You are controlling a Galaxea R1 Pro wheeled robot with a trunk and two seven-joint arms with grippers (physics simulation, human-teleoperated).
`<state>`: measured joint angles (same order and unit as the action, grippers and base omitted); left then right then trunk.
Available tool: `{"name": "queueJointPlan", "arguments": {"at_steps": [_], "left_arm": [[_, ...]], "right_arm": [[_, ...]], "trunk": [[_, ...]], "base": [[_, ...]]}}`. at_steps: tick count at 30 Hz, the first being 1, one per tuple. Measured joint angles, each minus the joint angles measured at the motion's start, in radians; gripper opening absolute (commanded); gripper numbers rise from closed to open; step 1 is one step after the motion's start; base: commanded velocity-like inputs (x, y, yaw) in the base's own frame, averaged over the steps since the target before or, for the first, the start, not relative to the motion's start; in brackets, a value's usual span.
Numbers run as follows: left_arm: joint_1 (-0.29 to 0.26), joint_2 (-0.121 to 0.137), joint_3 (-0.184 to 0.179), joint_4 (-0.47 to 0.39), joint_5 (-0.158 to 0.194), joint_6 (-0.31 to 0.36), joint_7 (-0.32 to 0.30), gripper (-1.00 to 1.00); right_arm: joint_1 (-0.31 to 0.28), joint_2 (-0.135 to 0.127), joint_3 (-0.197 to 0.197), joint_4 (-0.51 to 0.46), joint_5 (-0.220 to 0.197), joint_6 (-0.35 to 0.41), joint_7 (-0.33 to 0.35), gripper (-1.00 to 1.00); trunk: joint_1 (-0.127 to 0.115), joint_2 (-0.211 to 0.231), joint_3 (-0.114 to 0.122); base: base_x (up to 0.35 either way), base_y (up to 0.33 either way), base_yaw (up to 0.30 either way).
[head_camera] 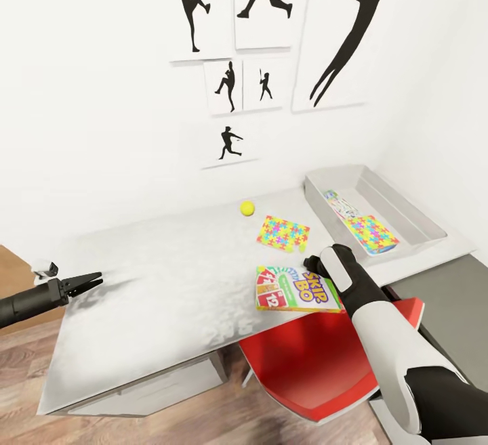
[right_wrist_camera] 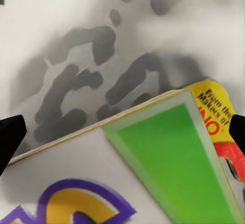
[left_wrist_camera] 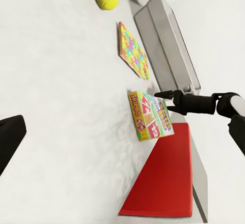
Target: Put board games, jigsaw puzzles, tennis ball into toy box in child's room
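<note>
From the head camera I see the white-topped table (head_camera: 169, 276) against a white wall hung with black silhouette sports pictures (head_camera: 352, 32). The light-grey toy box (head_camera: 407, 211) sits at the table's far right end; inside it lies one jigsaw puzzle (head_camera: 371, 231) and, behind it, part of a printed box (head_camera: 339, 204) I cannot identify further. The second jigsaw puzzle (head_camera: 282, 234) lies flat on the tabletop just left of the toy box, and the tennis ball (head_camera: 247, 208) rests near the wall, a little beyond it. The Skip-Bo board game (head_camera: 295, 289) lies flat near the table's front edge, above a red chair (head_camera: 312, 364).

My right gripper (head_camera: 313, 261) is low over the far edge of the Skip-Bo box; the right wrist camera shows its dark fingertips (right_wrist_camera: 10, 137) spread wide with the box's edge between them, not clamped. My left gripper (head_camera: 91, 280) hovers over the table's left end, well apart from the toys, its fingers spread wide and holding nothing.
</note>
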<state>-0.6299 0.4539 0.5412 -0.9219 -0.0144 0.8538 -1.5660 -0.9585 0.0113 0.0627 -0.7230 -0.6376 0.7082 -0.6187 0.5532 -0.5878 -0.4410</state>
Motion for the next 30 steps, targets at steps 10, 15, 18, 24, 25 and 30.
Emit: {"name": "queueJointPlan", "arguments": {"at_steps": [10, 15, 18, 24, 25, 30], "left_arm": [[0.0, 0.0, 0.0, 0.0, 0.0, 0.0, 0.0, 1.0], [0.0, 0.0, 0.0, -0.001, 0.0, 0.001, 0.0, 1.0], [0.0, 0.0, 0.0, -0.001, 0.0, 0.0, 0.0, 1.0], [0.0, 0.0, 0.0, 0.0, 0.0, -0.001, 0.0, 1.0], [0.0, 0.0, 0.0, 0.0, 0.0, -0.001, 0.0, 1.0], [0.0, 0.0, 0.0, 0.0, -0.001, -0.001, 0.0, 1.0]], "right_arm": [[0.0, 0.0, 0.0, 0.002, 0.007, 0.003, 0.0, 1.0], [0.0, -0.001, 0.001, 0.019, 0.037, 0.012, -0.002, 1.0], [0.0, -0.001, 0.001, 0.025, 0.037, 0.012, -0.002, 1.0], [0.0, 0.0, 0.0, 0.031, 0.028, 0.007, -0.001, 1.0], [0.0, 0.0, 0.001, 0.031, 0.025, 0.006, -0.001, 1.0], [0.0, 0.0, 0.0, 0.041, 0.01, 0.003, -0.001, 1.0]], "trunk": [[0.0, 0.0, 0.0], [0.0, 0.0, 0.0], [0.0, 0.0, 0.0], [0.0, 0.0, 0.0], [0.0, 0.0, 0.0], [0.0, 0.0, 0.0]], "base": [[-0.001, 0.117, 0.0], [0.0, 0.186, 0.0], [0.0, 0.203, 0.0], [-0.03, 0.043, 0.0], [-0.046, 0.006, 0.0], [-0.014, 0.002, 0.0]]}}
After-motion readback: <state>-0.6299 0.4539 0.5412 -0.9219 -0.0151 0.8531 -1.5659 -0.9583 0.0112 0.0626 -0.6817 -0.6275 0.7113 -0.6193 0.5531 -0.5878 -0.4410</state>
